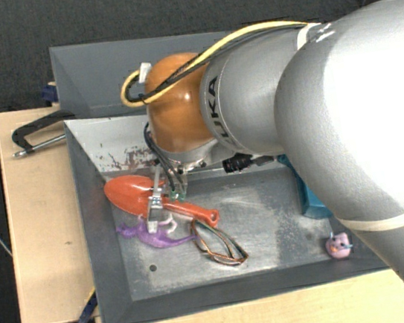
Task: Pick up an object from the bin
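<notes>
grey arm (343, 98) reaches in from 3 o'clock, gripper (159, 201) low over the orange spoon (128, 194)
can't tell if it is clamped; purple thing (153, 238) at its 6 o'clock, on the grey bin (271, 222) floor

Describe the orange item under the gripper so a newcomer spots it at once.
In the grey metal bin, look at the left half, beneath the gripper. An orange plastic spoon lies there, its bowl toward the left wall and its handle running right toward the brown eyeglasses. No other loose thing is orange: beside it lies a purple piece.
</notes>
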`<state>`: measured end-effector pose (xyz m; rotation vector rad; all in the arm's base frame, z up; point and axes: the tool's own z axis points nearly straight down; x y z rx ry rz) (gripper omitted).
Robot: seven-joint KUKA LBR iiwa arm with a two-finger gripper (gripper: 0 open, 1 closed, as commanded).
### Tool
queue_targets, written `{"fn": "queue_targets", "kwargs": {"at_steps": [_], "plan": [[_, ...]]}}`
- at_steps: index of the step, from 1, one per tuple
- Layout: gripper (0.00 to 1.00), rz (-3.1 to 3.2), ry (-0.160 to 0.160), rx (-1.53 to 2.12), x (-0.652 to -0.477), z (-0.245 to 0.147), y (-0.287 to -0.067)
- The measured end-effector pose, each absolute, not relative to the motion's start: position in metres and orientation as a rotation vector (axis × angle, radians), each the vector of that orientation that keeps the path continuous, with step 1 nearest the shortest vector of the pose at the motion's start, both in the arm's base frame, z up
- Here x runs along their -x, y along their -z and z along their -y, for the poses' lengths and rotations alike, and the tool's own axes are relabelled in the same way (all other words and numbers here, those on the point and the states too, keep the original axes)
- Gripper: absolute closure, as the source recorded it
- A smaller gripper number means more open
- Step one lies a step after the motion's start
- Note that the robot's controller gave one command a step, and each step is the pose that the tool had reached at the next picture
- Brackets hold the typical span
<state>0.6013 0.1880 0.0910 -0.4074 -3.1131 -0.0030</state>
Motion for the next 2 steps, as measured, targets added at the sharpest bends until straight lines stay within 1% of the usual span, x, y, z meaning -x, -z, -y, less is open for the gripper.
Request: {"fn": "queue_targets", "kwargs": {"at_steps": [1, 2], "plan": [[0.00, 3.126, 0.005, 0.381, -0.591, -0.190, -0.099], [0.00, 3.076, 0.009, 0.675, -0.594, -0.206, -0.081]]}}
